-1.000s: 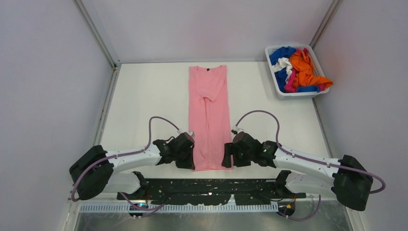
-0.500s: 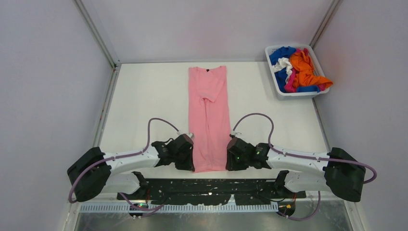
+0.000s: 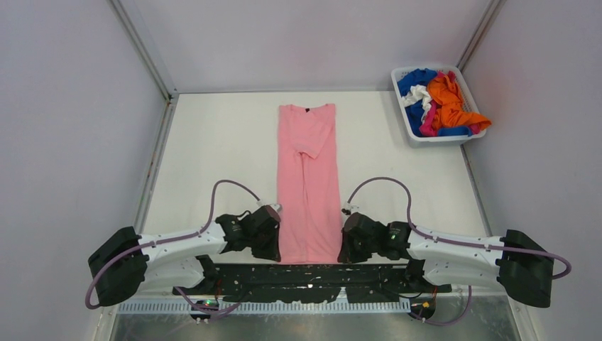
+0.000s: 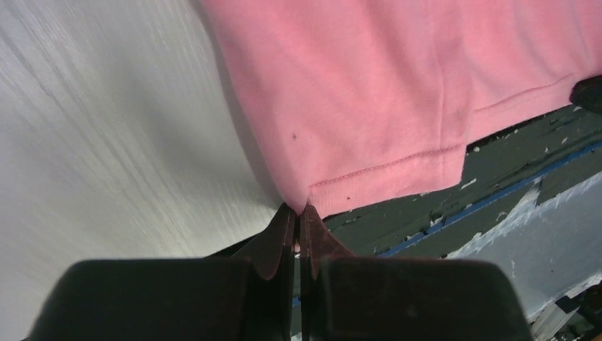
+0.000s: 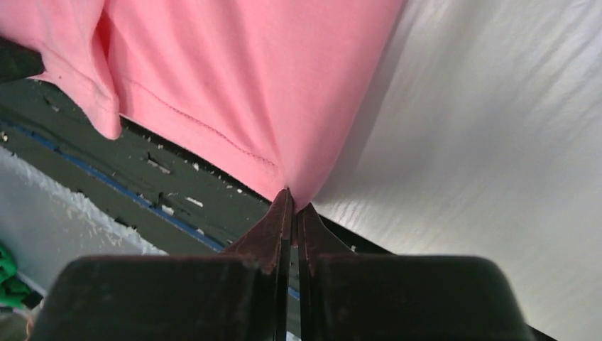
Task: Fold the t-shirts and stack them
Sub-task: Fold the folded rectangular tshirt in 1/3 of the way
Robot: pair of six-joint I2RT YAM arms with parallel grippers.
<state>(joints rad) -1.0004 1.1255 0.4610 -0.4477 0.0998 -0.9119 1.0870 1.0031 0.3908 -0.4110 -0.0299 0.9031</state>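
Note:
A light pink t-shirt (image 3: 307, 177) lies folded into a long narrow strip down the middle of the table, its dark neck label at the far end. My left gripper (image 3: 275, 250) is shut on the hem's near left corner (image 4: 312, 197). My right gripper (image 3: 341, 252) is shut on the hem's near right corner (image 5: 291, 181). Both wrist views show pink cloth pinched between the closed tips, and the hem hangs past the table's front edge over the dark base plate. More t-shirts, orange (image 3: 447, 99), royal blue (image 3: 415, 79), white and hot pink, are heaped in the basket.
A white slotted plastic basket (image 3: 434, 138) stands at the far right corner of the table. Grey walls close in the table on the left, back and right. A dark base plate (image 3: 312, 277) with the arm mounts runs along the near edge.
My right gripper has closed on the hem's right corner. Both grippers have drawn toward the near edge, and the shirt has slid that way with them.

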